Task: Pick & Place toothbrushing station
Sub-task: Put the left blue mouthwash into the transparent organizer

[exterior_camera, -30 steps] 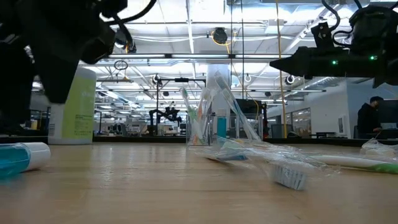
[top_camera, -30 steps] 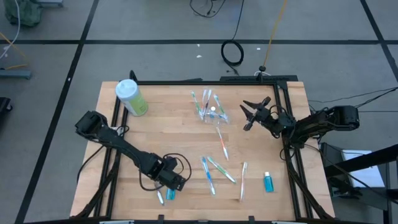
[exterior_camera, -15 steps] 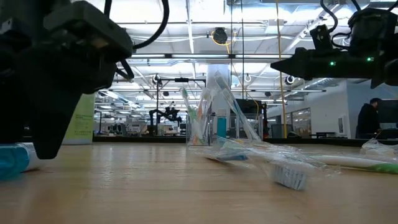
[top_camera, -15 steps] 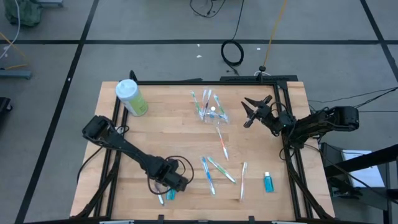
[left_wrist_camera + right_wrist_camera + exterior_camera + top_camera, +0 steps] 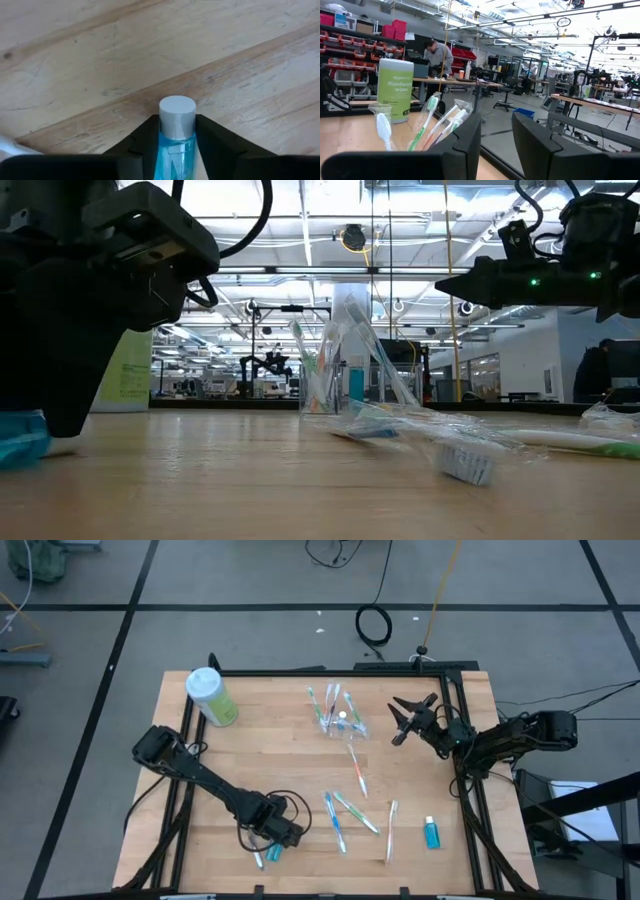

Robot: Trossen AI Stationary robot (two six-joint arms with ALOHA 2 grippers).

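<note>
A small teal tube with a white cap [image 5: 176,145] lies on the wooden table near its front left, also seen in the low view [image 5: 18,446]. My left gripper [image 5: 273,848] is down on it and shut on it. The clear cup [image 5: 340,725] holds several toothbrushes at the far middle of the table and stands on its base [image 5: 322,380]. Loose toothbrushes [image 5: 335,820] in clear wrappers lie on the table, and a second teal tube [image 5: 431,832] lies at the front right. My right gripper [image 5: 402,718] hangs open and empty above the table, right of the cup. My left gripper pinches the tube's body just behind the white cap [image 5: 176,134] between its two fingers [image 5: 148,142]. The fingers slant down from above and lie along the tube's two sides, with the cap [image 5: 177,109] sticking out past their tips. The tube lies on the table.
A tall green canister with a white lid [image 5: 212,697] stands at the far left corner. A toothbrush [image 5: 258,858] lies right beside my left gripper. A black frame [image 5: 458,740] runs along the table's edges. A person [image 5: 438,55] stands far off in the room.
My left gripper has come down and a little toward the table's near edge onto the teal tube, and in the low view it now covers mostly its cap end. The tube has stayed where it lay.
</note>
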